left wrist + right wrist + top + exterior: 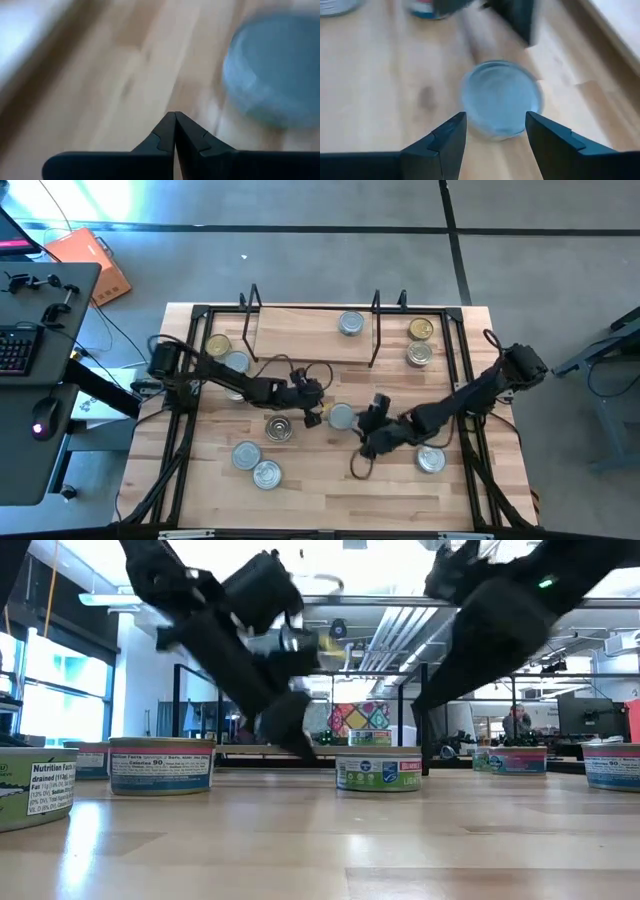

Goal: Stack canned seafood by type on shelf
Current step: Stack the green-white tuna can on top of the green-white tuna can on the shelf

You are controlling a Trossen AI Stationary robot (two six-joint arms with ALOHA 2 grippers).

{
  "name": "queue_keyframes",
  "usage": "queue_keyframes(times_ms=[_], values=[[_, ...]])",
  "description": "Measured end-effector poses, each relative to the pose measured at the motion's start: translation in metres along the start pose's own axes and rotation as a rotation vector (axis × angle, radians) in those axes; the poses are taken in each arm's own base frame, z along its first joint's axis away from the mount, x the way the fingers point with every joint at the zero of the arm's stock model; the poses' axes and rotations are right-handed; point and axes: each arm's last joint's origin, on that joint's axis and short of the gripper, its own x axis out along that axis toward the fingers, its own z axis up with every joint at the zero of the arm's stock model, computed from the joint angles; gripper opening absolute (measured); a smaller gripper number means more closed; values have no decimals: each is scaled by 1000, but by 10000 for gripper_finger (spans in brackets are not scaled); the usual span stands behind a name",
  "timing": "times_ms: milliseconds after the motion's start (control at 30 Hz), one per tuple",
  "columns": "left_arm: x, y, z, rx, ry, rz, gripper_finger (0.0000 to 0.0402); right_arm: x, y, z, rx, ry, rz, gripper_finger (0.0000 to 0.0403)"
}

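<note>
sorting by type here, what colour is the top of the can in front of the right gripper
Silver; the can shows best in the right wrist view, just ahead of the open right gripper.

Two dark, jointed arms trail black cables; each end effector has angular black fingers with stepped inner edges.

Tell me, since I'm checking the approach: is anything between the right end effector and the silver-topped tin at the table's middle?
Nothing visible. The right end effector is open, with the silver-topped tin just ahead of its fingers over bare wood. The shut left end effector sits beside that tin, not between.
</note>
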Motion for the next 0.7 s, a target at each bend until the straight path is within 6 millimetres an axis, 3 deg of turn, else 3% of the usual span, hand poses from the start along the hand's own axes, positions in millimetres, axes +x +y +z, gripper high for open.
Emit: queue_keyframes(times_ms=[100,233,433,700], values=[[-5,3,11,-19,-47,-81,0,-6,10,-7,-7,-21,45,199],[7,5,11,3,-71,-194,0,-8,17,-15,15,-62,95,199],[23,4,3,15,-78,-210,0,-10,20,-17,6,-87,118,199],[18,0,16,-28,-167,-236,0,-10,20,-16,-13,-101,120,199]])
